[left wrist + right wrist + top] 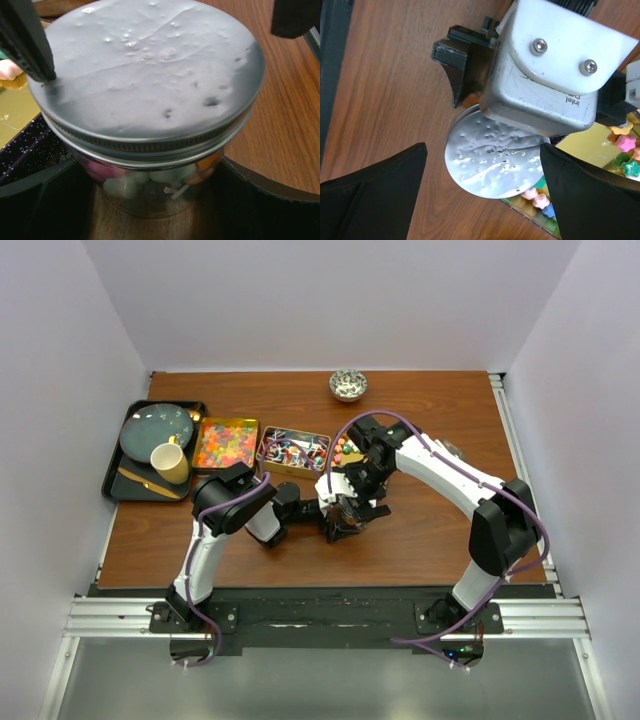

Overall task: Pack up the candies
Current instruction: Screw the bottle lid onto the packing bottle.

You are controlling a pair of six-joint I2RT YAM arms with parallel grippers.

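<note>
Sitting inside a glass jar (pixel 150 197) at the middle of the wooden worktop (pixel 420 550), some of the candies (pixel 120 180) show through the glass as pink, pale green and orange lumps. A dull grey metal screw lid (pixel 150 75) rests on the jar's mouth; whether it is threaded tight cannot be told. The jar stands upright, its long axis vertical. The left hand (pixel 335 525) reaches in from the side at the level of the glass, its two dark fingers (pixel 40 200) against the jar on either side, grasping its body. The right hand (pixel 482 150) hangs directly above the lid, released, one finger spread off each side of the rim with bare wood showing in the gap. So the lid lies just beneath the right hand, which is the nearer one for any work on the top. More candies lie loose in gold tins (pixel 582 150) just beyond the jar: star-shaped sweets (pixel 626 142) nearest, then red-blue wrapped pieces (pixel 295 452), then orange-yellow gummies (pixel 225 443) furthest left
</note>
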